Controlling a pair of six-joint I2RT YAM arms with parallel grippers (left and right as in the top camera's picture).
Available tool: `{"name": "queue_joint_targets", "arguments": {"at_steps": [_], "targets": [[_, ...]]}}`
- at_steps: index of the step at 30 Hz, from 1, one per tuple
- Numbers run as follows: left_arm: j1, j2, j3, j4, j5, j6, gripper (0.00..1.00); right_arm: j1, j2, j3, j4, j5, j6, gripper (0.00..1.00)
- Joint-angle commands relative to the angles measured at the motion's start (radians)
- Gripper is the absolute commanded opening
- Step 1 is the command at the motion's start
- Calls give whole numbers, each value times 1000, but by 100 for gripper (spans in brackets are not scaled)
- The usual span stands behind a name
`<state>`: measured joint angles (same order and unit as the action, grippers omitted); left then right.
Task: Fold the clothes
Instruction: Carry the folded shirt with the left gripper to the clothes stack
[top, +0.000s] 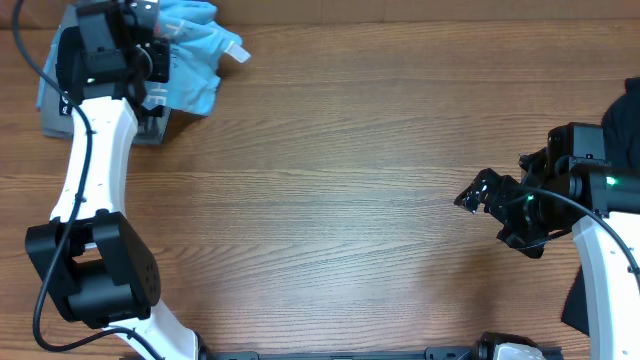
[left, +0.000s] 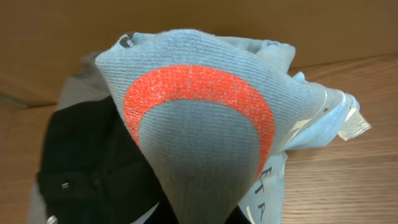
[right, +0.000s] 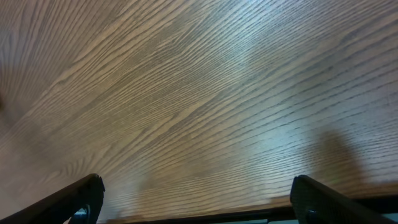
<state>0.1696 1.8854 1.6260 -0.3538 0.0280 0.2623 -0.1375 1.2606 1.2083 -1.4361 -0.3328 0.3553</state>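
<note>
We log T-shirt (top: 195, 60) bunched at far-left worktop (top: 340, 180) corner, over dark folded stack (top: 60, 115). L hand (top: 155, 55) clenched on its cloth. R hand (top: 468, 196) splayed, empty, well apart to the right; L arm far nearer.

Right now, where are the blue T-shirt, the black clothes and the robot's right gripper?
light blue T-shirt (left: 205, 162): left wrist view, blue cloth inside the red curve.
black garment (left: 87, 162): left wrist view, dark cloth left of the shirt.
right gripper (right: 198, 186): right wrist view, midway between its open fingertips.
</note>
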Motion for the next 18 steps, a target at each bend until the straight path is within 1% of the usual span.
{"name": "queue_joint_targets", "arguments": {"at_steps": [1, 6, 11, 14, 18], "targets": [[44, 6, 40, 20, -10, -29, 4, -7, -11, 24, -2, 10, 16, 100], [77, 6, 40, 34, -10, -50, 4, -7, -11, 24, -13, 10, 16, 100], [95, 24, 40, 72, -26, -146, 4, -7, -11, 24, -15, 10, 20, 100], [103, 57, 40, 104, -85, -191, 4, -7, -11, 24, -20, 10, 19, 100], [108, 118, 40, 159, -198, -193, 4, -7, -11, 24, -29, 11, 19, 100]]}}
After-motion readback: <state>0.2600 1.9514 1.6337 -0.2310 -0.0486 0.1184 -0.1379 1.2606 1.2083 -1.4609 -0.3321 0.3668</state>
